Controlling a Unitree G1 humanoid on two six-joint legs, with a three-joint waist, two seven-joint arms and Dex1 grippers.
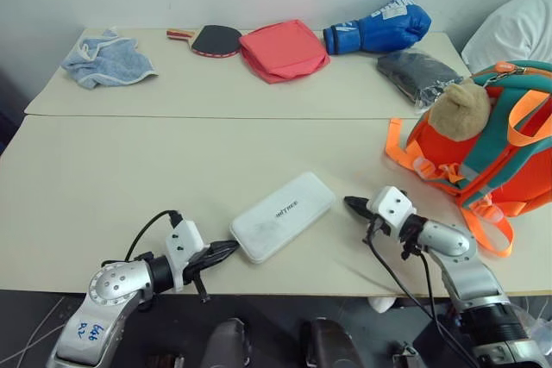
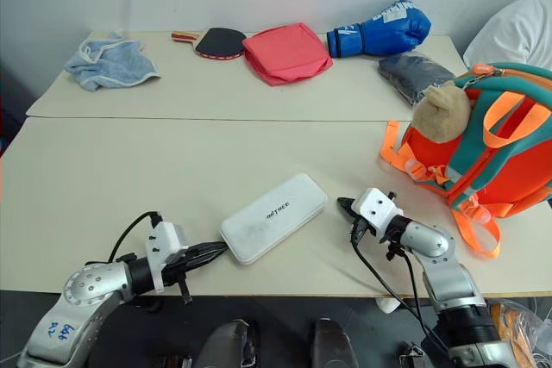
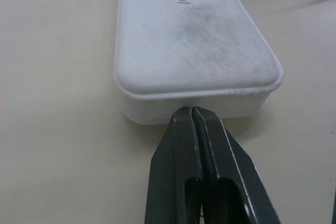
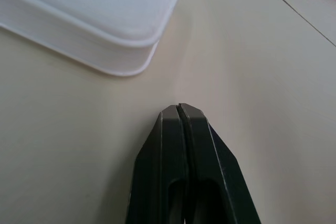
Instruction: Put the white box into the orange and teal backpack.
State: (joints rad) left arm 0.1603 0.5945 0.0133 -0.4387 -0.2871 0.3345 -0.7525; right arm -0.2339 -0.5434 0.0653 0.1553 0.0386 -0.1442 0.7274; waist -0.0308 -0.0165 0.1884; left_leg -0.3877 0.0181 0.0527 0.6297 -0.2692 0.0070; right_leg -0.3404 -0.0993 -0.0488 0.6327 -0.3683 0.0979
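White box (image 1: 282, 215) lies flat on the surface (image 1: 129, 178), lower centre of frame, long axis running lower left to upper right. Left gripper (image 1: 231, 248) has its fingers pressed together on nothing, tips at the box's lower-left short end. Right gripper (image 1: 352, 205), likewise closed and empty, sits just off the upper-right end with a gap. Left looks nearer. Orange and teal backpack (image 1: 509, 157) stands at far right, well apart.

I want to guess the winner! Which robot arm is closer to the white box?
Left. Its shut pincer sits right at the white box end. The right pincer, also shut, has table between it and the box.
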